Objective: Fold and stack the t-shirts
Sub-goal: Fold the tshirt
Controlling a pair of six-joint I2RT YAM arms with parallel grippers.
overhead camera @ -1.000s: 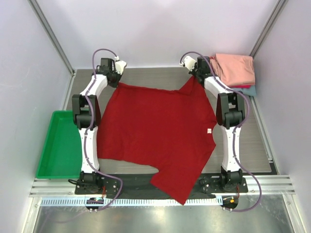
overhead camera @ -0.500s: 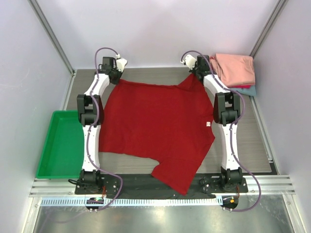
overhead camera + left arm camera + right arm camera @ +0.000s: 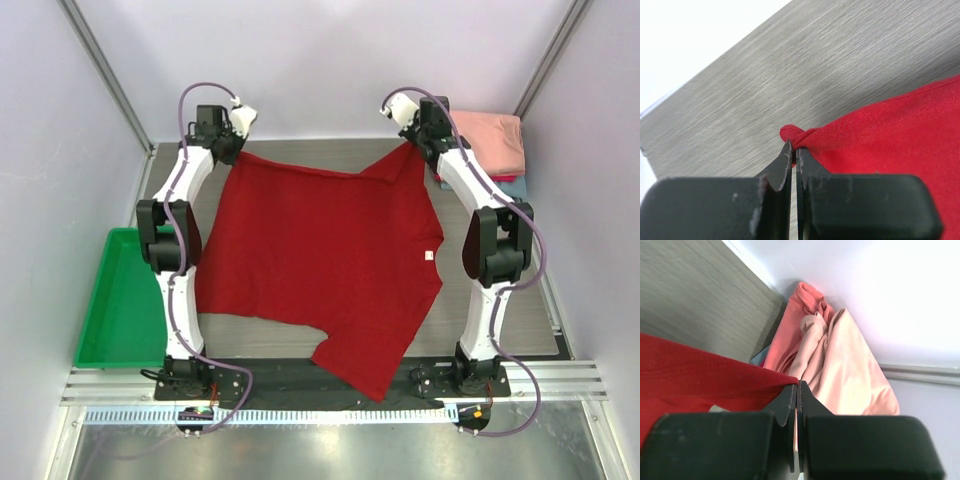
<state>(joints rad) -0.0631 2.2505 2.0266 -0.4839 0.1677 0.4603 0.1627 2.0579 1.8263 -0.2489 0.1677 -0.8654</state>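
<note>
The deep red t-shirt [image 3: 320, 250] is lying spread out over most of the grey surface [image 3: 520, 290], and both of its far corners are being held. The left hand [image 3: 794, 147] is pinching the far-left corner. Its fingers are clamped tight together, with a little twisted nub of red cloth poking out past the tips. The right hand [image 3: 797, 386] is doing the same on the far-right corner, clenched on the hem, so the fabric is pulling into a point there. The small white neck label [image 3: 428, 257] is showing near the shirt's right edge. One sleeve is reaching past the near edge of the surface, between the two arm bases.

Over in the far-right corner a salmon-pink t-shirt [image 3: 490, 140] is sitting folded on top of a stack, with a strip of teal t-shirt [image 3: 515, 186] peeking out underneath. In the right wrist view that pink cloth is sitting right behind the pinched hem. A green tray [image 3: 115, 310] is sitting off the left side of the surface, not touching the red shirt.
</note>
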